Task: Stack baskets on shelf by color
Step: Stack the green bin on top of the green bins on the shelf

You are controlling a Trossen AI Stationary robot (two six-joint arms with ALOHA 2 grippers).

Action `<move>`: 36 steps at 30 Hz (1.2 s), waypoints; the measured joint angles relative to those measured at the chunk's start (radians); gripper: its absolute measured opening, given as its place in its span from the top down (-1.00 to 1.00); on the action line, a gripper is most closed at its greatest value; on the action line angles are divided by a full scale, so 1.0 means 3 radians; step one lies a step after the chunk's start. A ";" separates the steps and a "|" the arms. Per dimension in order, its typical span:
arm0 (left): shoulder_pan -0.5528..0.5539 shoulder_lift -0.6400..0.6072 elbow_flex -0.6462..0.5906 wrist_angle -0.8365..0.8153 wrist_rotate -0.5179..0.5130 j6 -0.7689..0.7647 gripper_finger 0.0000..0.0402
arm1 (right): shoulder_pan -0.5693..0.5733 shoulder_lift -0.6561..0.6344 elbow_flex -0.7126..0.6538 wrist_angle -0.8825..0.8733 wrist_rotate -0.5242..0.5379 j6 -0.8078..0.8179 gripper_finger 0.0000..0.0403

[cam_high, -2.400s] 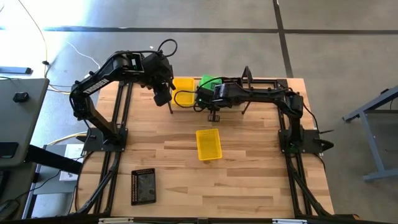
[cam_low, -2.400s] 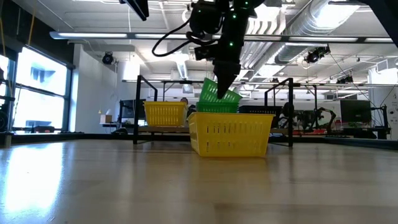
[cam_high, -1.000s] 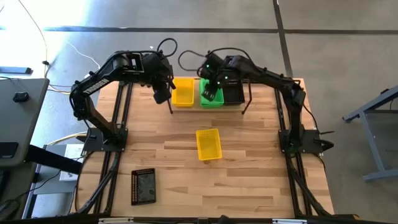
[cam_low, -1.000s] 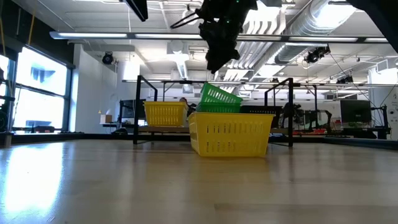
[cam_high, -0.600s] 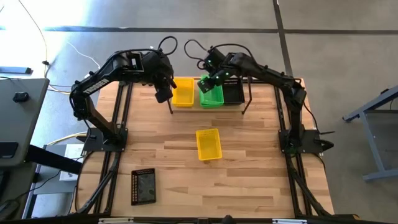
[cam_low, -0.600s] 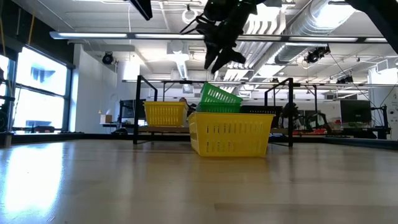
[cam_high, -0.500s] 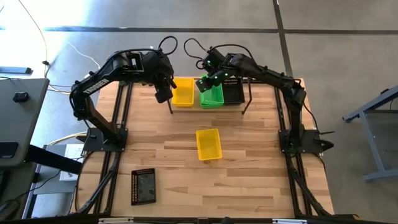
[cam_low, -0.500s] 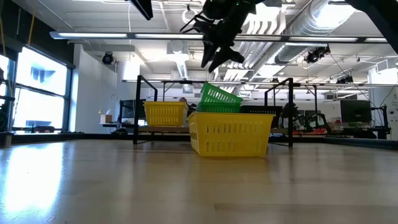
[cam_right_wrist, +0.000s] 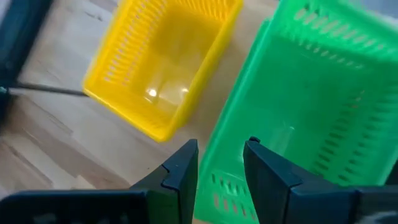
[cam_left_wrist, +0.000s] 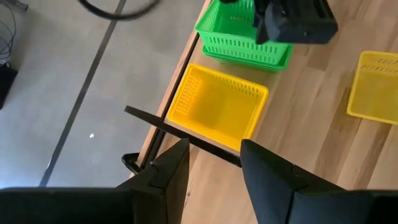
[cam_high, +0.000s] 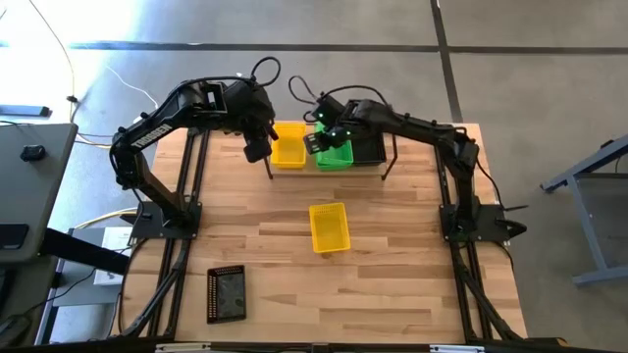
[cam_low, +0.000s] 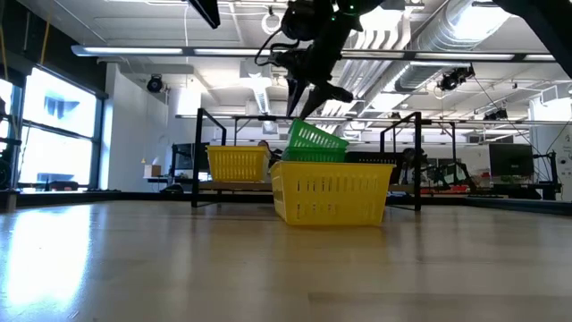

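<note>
On the shelf [cam_low: 223,185] at the table's far edge stand a yellow basket [cam_high: 288,145], a green stack [cam_high: 337,152] and a black basket [cam_high: 369,147]. The stack's top green basket [cam_low: 315,137] sits tilted in the lower one. My right gripper [cam_low: 313,100] hovers open just above the stack's left rim [cam_right_wrist: 224,155], touching nothing. My left gripper [cam_high: 257,150] hangs open over the shelf's left end, its fingers [cam_left_wrist: 177,168] empty. Another yellow basket [cam_high: 330,227] stands on the table's middle.
A black mesh rectangle [cam_high: 226,294] lies near the table's front left. The shelf's thin black end frames [cam_low: 198,152] [cam_low: 416,156] rise beside the baskets. Bare wooden tabletop [cam_high: 402,275] spreads around the middle yellow basket.
My right gripper has rolled about its own axis and come up a little toward the left rim of the green stack, staying open. The tilted green basket has kept its place.
</note>
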 joint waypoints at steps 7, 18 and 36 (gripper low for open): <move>0.0001 0.0000 0.0000 -0.0001 0.0005 0.0085 0.34 | 0.0044 0.0000 -0.0252 0.0369 -0.0001 0.0206 0.43; 0.0001 0.0000 0.0000 -0.0001 0.0013 0.0211 0.34 | 0.0048 0.0000 -0.0485 0.0558 0.0006 0.0352 0.43; 0.0001 0.0000 0.0000 -0.0001 0.0014 0.0235 0.34 | 0.0057 0.0085 -0.0330 0.0283 0.0109 -0.0175 0.43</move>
